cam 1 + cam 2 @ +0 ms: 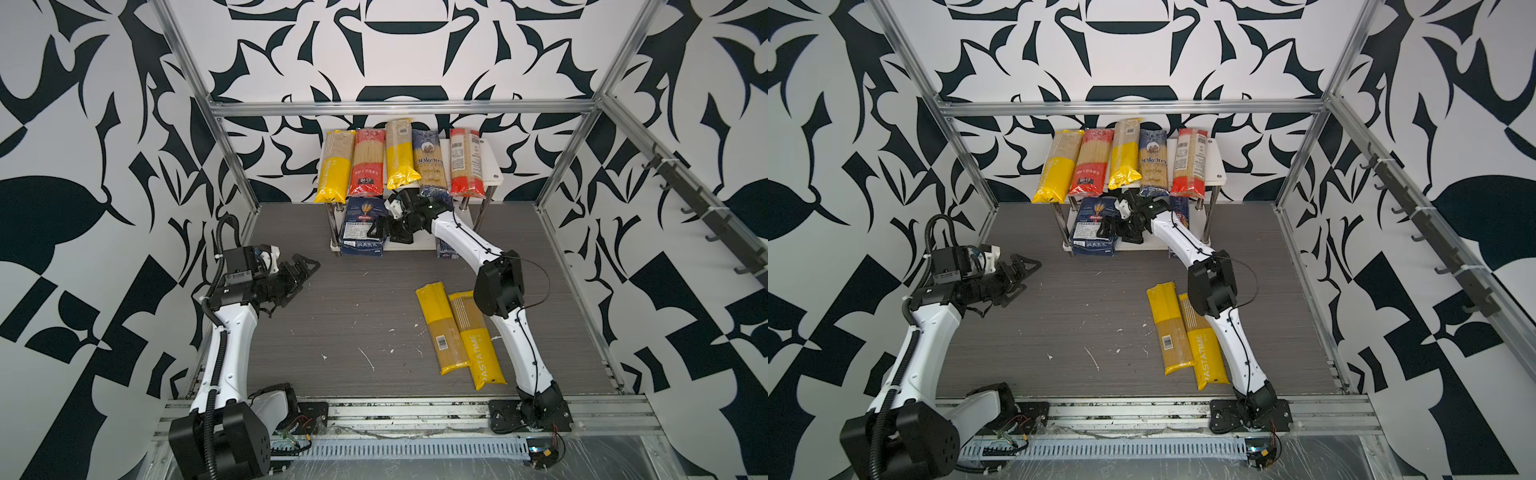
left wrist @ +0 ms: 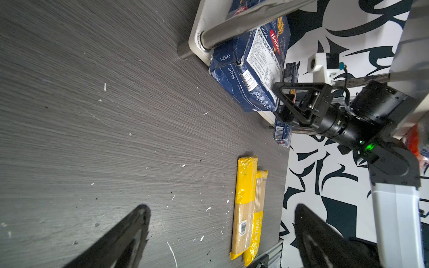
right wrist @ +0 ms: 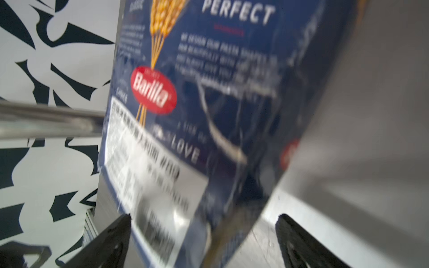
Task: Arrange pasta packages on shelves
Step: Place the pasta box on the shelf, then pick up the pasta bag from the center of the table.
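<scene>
The shelves' top board (image 1: 492,166) carries several spaghetti bags side by side: yellow (image 1: 332,166), red (image 1: 368,164), yellow (image 1: 401,156), blue (image 1: 430,164), red (image 1: 467,164). On the lower board (image 1: 415,245) lies a wide blue Barilla pack (image 1: 363,226) (image 3: 209,92), with a slim blue box (image 1: 446,249) at the right end. My right gripper (image 1: 388,235) (image 3: 204,218) reaches under the top board, open, with its fingers at the Barilla pack's right edge. Two yellow bags (image 1: 442,332) (image 1: 478,340) lie on the table. My left gripper (image 1: 307,282) (image 2: 222,207) hovers open and holds nothing.
Chrome posts (image 1: 332,224) stand at the shelf corners. Aluminium frame bars (image 1: 399,108) run above and beside the shelves. The right forearm (image 1: 465,241) crosses in front of the slim box. The dark wood table (image 1: 353,316) has white flecks on it.
</scene>
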Robot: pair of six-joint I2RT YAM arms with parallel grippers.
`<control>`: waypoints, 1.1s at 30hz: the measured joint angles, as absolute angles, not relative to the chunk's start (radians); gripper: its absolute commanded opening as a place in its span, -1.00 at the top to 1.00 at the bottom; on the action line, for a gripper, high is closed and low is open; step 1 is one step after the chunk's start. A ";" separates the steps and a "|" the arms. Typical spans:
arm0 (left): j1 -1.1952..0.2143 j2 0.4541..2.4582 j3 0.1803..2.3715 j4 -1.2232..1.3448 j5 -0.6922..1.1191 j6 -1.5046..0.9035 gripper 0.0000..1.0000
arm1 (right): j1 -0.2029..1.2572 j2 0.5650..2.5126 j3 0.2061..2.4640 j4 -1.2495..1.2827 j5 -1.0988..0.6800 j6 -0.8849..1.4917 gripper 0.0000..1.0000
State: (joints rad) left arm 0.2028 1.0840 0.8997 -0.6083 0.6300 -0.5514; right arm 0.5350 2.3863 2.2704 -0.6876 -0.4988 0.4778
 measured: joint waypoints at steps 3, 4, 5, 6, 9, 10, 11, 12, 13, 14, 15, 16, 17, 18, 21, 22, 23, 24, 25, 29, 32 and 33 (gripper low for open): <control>0.203 1.084 0.900 -0.608 0.630 -0.554 -0.99 | 0.533 2.314 2.146 -0.652 -0.497 0.475 -1.00; 0.203 1.082 0.900 -0.608 0.630 -0.556 -0.98 | 0.532 2.292 2.108 -0.637 -0.496 0.476 -1.00; 0.203 1.080 0.900 -0.608 0.630 -0.558 -0.98 | 0.532 2.272 2.075 -0.623 -0.498 0.477 -1.00; 0.203 1.075 0.900 -0.608 0.630 -0.561 -0.98 | 0.532 2.249 2.039 -0.606 -0.498 0.478 -1.00; 0.203 1.047 0.895 -0.608 0.631 -0.570 -0.98 | 0.532 2.175 1.923 -0.548 -0.501 0.488 -1.00; 0.203 1.035 0.891 -0.607 0.631 -0.573 -0.98 | 0.532 2.151 1.885 -0.531 -0.504 0.492 -1.00; 0.203 1.023 0.885 -0.607 0.632 -0.577 -0.99 | 0.532 2.132 1.852 -0.516 -0.506 0.495 -1.00; 0.203 1.010 0.878 -0.606 0.632 -0.577 -0.98 | 0.532 2.112 1.818 -0.503 -0.508 0.498 -1.00; 0.203 0.997 0.870 -0.609 0.632 -0.579 -0.98 | 0.533 2.092 1.782 -0.487 -0.511 0.499 -1.00; 0.202 0.987 0.863 -0.610 0.632 -0.580 -0.98 | 0.533 2.079 1.757 -0.479 -0.512 0.501 -1.00; 0.200 0.978 0.857 -0.614 0.632 -0.581 -0.99 | 0.533 2.062 1.726 -0.467 -0.513 0.504 -1.00; 0.198 0.972 0.855 -0.618 0.632 -0.583 -0.99 | 0.535 2.045 1.693 -0.453 -0.513 0.507 -1.00; 0.196 0.968 0.852 -0.618 0.632 -0.583 -0.98 | 0.537 2.032 1.669 -0.445 -0.513 0.510 -1.00; 0.193 0.962 0.850 -0.619 0.632 -0.585 -0.99 | 0.540 2.016 1.640 -0.436 -0.513 0.514 -1.00; 0.184 0.952 0.842 -0.625 0.633 -0.588 -0.98 | 0.555 1.962 1.558 -0.413 -0.511 0.522 -1.00; 0.181 0.951 0.842 -0.626 0.633 -0.588 -0.99 | 0.561 1.942 1.532 -0.412 -0.511 0.524 -1.00; 0.179 0.951 0.842 -0.626 0.633 -0.588 -0.99 | 0.566 1.923 1.510 -0.405 -0.510 0.525 -1.00; 0.175 0.951 0.841 -0.625 0.633 -0.590 -0.99 | 0.571 1.897 1.481 -0.398 -0.508 0.525 -1.00; 0.171 0.951 0.841 -0.625 0.632 -0.592 -0.98 | 0.575 1.868 1.451 -0.398 -0.505 0.527 -1.00; 0.133 0.956 0.839 -0.625 0.621 -0.603 -0.98 | 0.589 1.750 1.343 -0.392 -0.492 0.529 -1.00; 0.060 0.973 0.839 -0.622 0.584 -0.615 -0.98 | 0.594 1.663 1.269 -0.394 -0.476 0.530 -1.00; 0.029 0.981 0.839 -0.618 0.567 -0.623 -0.99 | 0.596 1.633 1.245 -0.399 -0.468 0.531 -1.00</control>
State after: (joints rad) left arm 0.0288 0.9813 0.8391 -0.6182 0.5671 -0.6228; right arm 0.5961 1.6333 1.2446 -0.3988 -0.4683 0.5312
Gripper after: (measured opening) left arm 0.992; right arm 0.998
